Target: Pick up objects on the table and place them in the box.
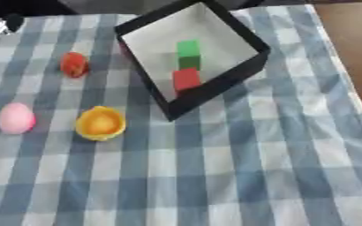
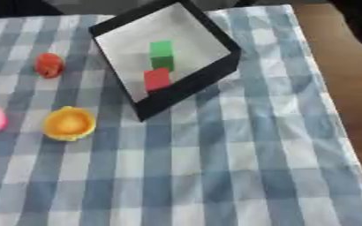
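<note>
While part of the left hand shows at the upper left edge, black box point(image 1: 215, 88) near tablecloth point(image 1: 254, 176) far edge holds green block point(image 1: 188, 47) and red block point(image 1: 186, 78), red fruit point(image 1: 74, 64), pink egg point(image 1: 16, 118), yellow cup point(image 1: 100, 123) toward left edge.

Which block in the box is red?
The red block sits nearest the box's front wall. The green block lies behind it, farther from the robot.

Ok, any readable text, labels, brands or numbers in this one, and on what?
None: no writing shows anywhere.
Box: plain black walls, pale floor.
Green block, red block: bare faces.
Red object, pink egg shape, yellow cup: unmarked.
Checked cloth: pattern only.
</note>
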You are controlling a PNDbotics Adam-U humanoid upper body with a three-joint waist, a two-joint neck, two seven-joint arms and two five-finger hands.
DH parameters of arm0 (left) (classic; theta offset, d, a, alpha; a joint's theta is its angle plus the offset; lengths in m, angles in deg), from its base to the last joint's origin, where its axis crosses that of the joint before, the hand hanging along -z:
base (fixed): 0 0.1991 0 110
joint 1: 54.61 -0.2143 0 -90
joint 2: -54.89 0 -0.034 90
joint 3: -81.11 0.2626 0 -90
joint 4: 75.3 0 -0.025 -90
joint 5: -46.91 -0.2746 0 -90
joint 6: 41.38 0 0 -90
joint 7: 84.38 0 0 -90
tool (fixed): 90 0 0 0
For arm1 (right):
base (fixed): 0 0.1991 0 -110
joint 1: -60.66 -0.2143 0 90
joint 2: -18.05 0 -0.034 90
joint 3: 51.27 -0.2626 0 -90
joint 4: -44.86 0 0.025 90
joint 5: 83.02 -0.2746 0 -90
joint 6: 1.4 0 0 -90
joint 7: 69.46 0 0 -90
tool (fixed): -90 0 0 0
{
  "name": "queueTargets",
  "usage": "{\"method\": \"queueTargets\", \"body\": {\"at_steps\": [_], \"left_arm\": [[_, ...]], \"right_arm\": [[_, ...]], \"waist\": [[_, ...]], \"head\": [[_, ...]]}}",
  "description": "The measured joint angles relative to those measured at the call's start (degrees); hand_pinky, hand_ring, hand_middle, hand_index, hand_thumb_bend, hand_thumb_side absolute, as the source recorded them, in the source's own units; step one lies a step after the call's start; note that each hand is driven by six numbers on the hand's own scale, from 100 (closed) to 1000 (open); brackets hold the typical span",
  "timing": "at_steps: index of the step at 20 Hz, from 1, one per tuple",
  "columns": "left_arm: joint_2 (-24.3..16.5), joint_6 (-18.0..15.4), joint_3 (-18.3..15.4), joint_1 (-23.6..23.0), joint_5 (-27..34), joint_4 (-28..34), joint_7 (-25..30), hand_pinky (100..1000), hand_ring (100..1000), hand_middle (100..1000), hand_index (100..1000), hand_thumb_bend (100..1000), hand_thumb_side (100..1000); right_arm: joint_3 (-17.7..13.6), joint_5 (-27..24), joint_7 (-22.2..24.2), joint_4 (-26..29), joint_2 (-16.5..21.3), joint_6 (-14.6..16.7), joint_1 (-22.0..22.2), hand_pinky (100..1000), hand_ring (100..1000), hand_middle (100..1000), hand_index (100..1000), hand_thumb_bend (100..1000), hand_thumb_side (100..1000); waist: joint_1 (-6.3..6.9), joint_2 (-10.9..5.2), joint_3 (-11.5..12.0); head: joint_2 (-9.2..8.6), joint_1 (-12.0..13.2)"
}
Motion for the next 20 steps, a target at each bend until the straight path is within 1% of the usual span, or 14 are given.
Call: {"method": "queueTargets", "body": {"at_steps": [2,4,7,9,12,15,20], "left_arm": [[-3.0,-1.5,3.2,0.9,-2.1,-1.1,2.0,805,820,807,911,611,543],[-4.5,-3.2,6.5,2.5,-4.0,-2.2,4.0,808,821,808,909,619,530],[-4.7,-5.8,10.4,4.8,-6.9,-4.6,6.9,812,824,810,905,626,512],[-4.7,-7.5,11.6,5.6,-8.8,-6.0,8.7,816,825,812,904,623,504],[-4.7,-9.7,11.7,5.7,-11.7,-7.4,11.6,821,830,816,905,613,497],[-4.8,-11.5,10.3,4.8,-14.2,-7.5,14.7,825,834,819,905,616,499],[-7.0,-12.6,7.9,2.0,-14.8,-5.3,19.9,834,841,824,904,649,447]], "right_arm": [[0.0,0.1,0.1,0.0,0.0,-0.1,0.0,917,788,755,748,100,544],[0.0,0.1,0.1,0.0,0.0,-0.1,0.0,917,788,755,747,100,546],[0.0,0.3,0.1,0.0,0.0,-0.2,0.0,917,787,754,747,100,548],[0.0,0.3,0.1,0.0,0.0,-0.2,0.2,916,785,752,746,100,546],[0.0,0.3,-0.2,0.0,0.0,-0.2,0.5,916,784,751,745,100,546],[-0.4,0.3,-0.7,0.0,0.0,-0.1,1.0,916,784,751,745,100,556],[-0.9,0.3,-2.6,-0.5,-0.6,0.0,2.0,921,790,759,747,100,613]], "waist": [[0.00,0.00,-0.2],[0.00,0.00,-0.1],[0.00,-0.02,0.2],[0.00,-0.03,0.3],[0.00,-0.03,0.6],[0.00,-0.03,0.6],[0.00,-0.03,1.0]], "head": [[0.00,0.4],[0.00,0.7],[0.00,0.8],[0.00,0.8],[0.00,0.8],[0.00,0.7],[0.00,0.5]]}}
